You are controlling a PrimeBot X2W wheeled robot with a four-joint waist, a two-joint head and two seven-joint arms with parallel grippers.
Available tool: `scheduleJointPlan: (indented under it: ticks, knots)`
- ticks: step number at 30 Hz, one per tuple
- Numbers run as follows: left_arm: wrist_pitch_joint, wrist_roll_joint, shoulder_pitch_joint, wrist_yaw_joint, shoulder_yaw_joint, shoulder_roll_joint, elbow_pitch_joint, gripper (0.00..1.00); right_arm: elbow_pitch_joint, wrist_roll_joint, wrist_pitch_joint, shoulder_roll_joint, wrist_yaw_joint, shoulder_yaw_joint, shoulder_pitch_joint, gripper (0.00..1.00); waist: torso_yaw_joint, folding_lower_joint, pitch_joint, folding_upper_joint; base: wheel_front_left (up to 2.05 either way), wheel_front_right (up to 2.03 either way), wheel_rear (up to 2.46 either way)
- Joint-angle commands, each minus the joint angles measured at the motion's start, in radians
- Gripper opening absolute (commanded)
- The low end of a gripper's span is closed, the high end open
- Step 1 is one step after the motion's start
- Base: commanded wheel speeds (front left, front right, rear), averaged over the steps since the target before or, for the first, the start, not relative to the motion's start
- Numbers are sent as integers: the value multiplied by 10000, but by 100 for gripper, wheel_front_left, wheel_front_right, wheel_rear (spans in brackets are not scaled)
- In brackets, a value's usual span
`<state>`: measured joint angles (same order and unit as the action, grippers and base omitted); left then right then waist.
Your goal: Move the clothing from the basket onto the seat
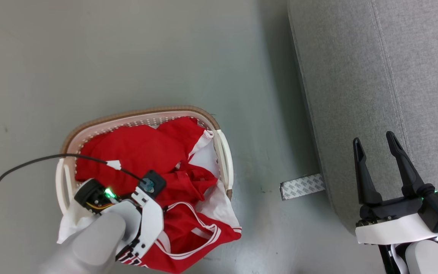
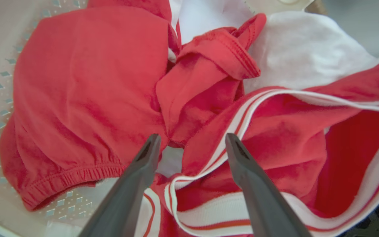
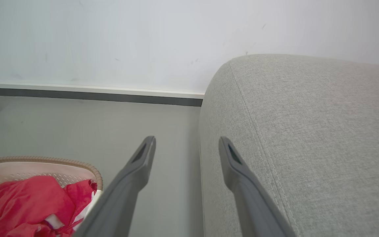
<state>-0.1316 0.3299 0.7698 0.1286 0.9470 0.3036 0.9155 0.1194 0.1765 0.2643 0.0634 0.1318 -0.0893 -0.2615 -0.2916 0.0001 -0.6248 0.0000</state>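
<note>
Left gripper (image 2: pixel 192 140) hangs over the basket with its two dark fingers (image 2: pixel 133 184) spread apart and nothing between them. Their tips are just above the crumpled red fabric, and whether they touch it cannot be told. Right gripper (image 1: pixel 373 139) is also open and empty. It is raised beside the front edge of the sofa, one finger over the grey upholstery and the other over the floor in the right wrist view (image 3: pixel 187 140).

The grey fabric sofa (image 1: pixel 386 76) takes up the right side of the head view, with a stitched seam running down it, and no clothing lies on it. The grey floor (image 1: pixel 127 57) spreads to its left and meets a pale wall (image 3: pixel 110 39) at a dark baseboard (image 3: pixel 94 95).

The oval white laundry basket (image 1: pixel 139 114), with its brown woven-look rim, stands on the floor well apart from the sofa. The clothing (image 1: pixel 143 148) is heaped inside it: red jerseys with white panels. One with white striped trim spills over the near rim, and a white panel is draped over the side nearest the sofa.

A black cable (image 1: pixel 21 165) arcs across the basket to the left wrist. A short patterned grey strip (image 1: pixel 302 186) lies on the floor against the sofa's base.
</note>
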Motion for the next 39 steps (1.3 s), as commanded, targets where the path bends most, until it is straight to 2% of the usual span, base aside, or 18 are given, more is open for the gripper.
scheduleJointPlan:
  ticks: [1,16,21,32,39]
  knots:
    - [-71,122,-24,13,71,117,-65,100,-46,54,1,-14,-21,4,-50,100,-49,-1,-116,0,0,0,0]
    - [-301,610,419,11,423,430,-30,100,-93,167,1,-95,-21,-59,-292,100,-508,-1,-1089,0,0,0,0]
    - [25,462,730,-341,365,480,49,100,-129,218,1,-115,-21,-128,-432,100,-673,-1,-1345,0,0,0,0]
    - [542,276,1381,-770,398,327,278,100,-141,255,1,-132,-21,-260,-563,100,-841,-1,-1872,0,0,0,0]
    - [580,410,1506,-590,517,65,595,100,-102,284,1,-133,-21,-353,-660,100,-912,-1,-2126,0,0,0,0]
